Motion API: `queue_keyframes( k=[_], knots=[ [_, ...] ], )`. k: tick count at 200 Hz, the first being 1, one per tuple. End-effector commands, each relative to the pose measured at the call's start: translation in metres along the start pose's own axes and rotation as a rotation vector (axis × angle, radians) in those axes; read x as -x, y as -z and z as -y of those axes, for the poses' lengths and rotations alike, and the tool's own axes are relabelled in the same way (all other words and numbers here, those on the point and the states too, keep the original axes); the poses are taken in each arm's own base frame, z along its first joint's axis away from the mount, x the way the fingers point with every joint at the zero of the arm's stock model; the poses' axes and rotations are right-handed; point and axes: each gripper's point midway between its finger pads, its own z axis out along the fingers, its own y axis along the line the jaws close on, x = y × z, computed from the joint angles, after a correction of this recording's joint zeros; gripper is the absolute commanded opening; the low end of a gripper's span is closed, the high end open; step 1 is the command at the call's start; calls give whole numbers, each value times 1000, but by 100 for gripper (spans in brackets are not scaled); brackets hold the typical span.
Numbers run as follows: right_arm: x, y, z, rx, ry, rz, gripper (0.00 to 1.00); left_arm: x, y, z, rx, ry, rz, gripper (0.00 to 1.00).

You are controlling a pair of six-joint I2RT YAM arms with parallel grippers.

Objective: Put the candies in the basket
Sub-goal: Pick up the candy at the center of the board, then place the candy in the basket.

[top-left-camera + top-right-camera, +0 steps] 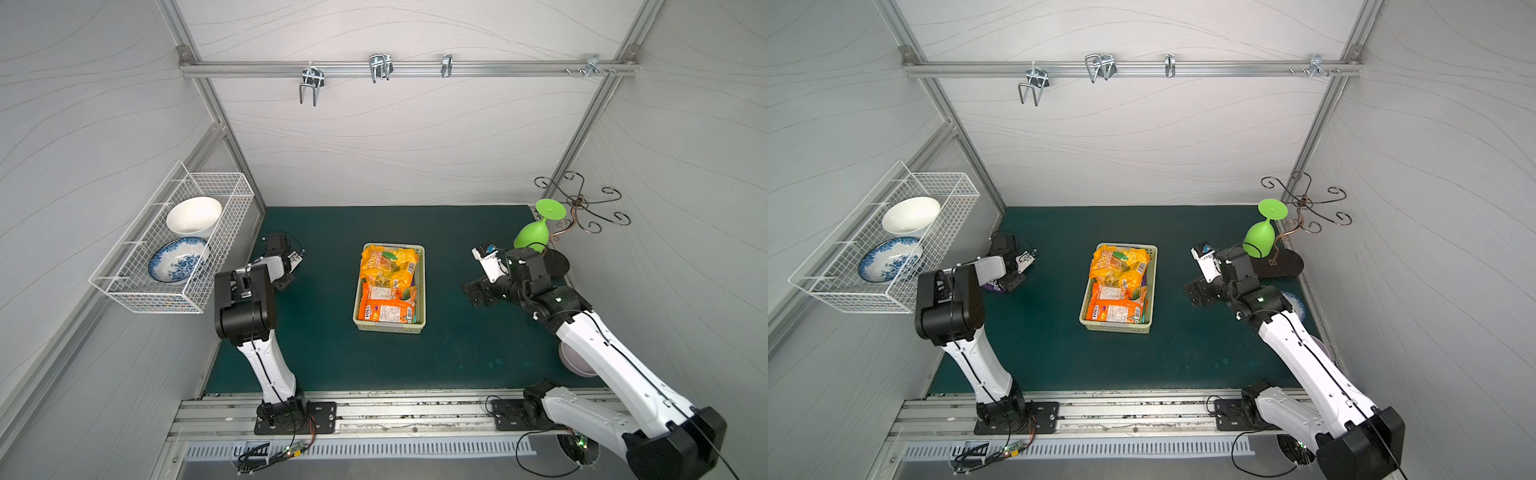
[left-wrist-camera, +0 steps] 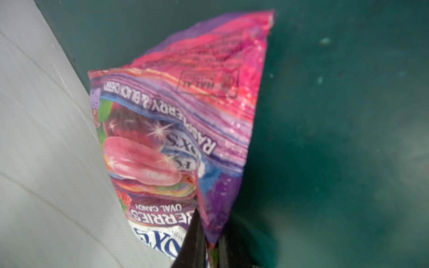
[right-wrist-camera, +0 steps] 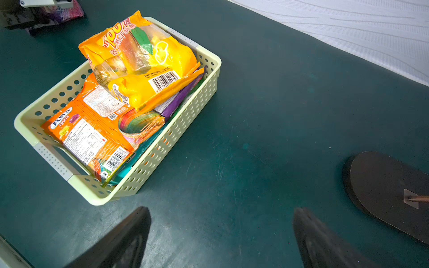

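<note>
Pink-and-purple glossy plastic candy bag (image 2: 181,130), printed FOX'S, is pinched by one edge between the black fingers of the left gripper (image 2: 209,249), whose jaws are clamped tight on the film. It is at the far left of the dark green table mat (image 1: 457,353), just beside the grey side wall (image 2: 46,162) and well apart from the basket. Whether it touches the mat cannot be told.

The shallow rectangular pale yellow-green plastic basket (image 1: 388,329), with perforated walls, stands in the middle of the mat in both top views. Inside it a crumpled yellow-orange bag (image 3: 144,67) fills the far end, overlapping a flat orange FOX'S bag (image 3: 92,130) at the near end. A purple bag (image 3: 183,92) and a teal bag (image 3: 137,160) show beneath them along the right wall.

The right gripper (image 3: 220,241) hovers over bare mat to the right of the basket, jaws spread wide with nothing between them. A dark oval stand base (image 3: 383,190) lies further right.
</note>
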Motion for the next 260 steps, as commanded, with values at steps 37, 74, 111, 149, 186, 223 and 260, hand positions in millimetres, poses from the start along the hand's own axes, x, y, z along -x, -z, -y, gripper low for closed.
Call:
queue_keyframes(
  k=[37,74,111,149,186,223,260],
  knots=[
    [6,7,5,-29,14,34,99,1,28,8,-45,-20,74,0],
    [2,7,6,-37,8,25,99,19,75,7,-45,-25,168,0],
    [-1,7,10,-68,4,40,99,34,130,13,-82,-24,296,0],
    [0,10,17,-108,6,64,99,43,193,23,-162,-48,444,0],
    [-3,11,21,-134,2,66,99,44,260,45,-271,-121,592,0],
    [-6,12,23,-150,7,65,99,41,317,70,-452,-172,683,0],
    [-6,11,24,-154,6,69,99,46,357,90,-515,-237,776,0]
  ],
)
